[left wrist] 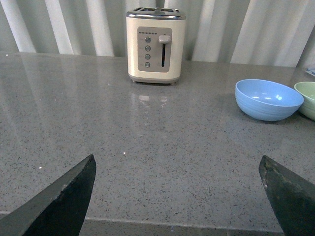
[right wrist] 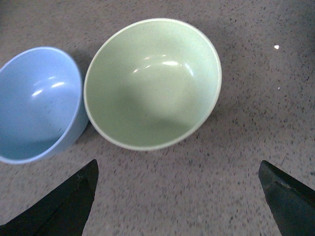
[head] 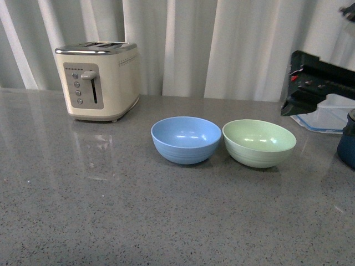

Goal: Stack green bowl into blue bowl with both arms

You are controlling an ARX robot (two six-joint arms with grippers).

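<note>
Our left gripper [left wrist: 176, 162] waits wide open and empty, to the left of the light sky-blue round matte bowl [head: 186, 139]. Just right of that sits the pale mint-green round matte bowl [head: 259, 142]. Our right gripper [right wrist: 177, 164] hovers above it, spread wide and empty, probably lining up a grab.

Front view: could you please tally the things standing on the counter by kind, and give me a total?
Bowls: 2, the blue bowl and the green bowl
Toasters: 1, the toaster
Clear containers: 1, the clear container, partly hidden
Dark blue vessels: 1, the dark blue vessel, cut off at the picture's edge
Total: 5
</note>
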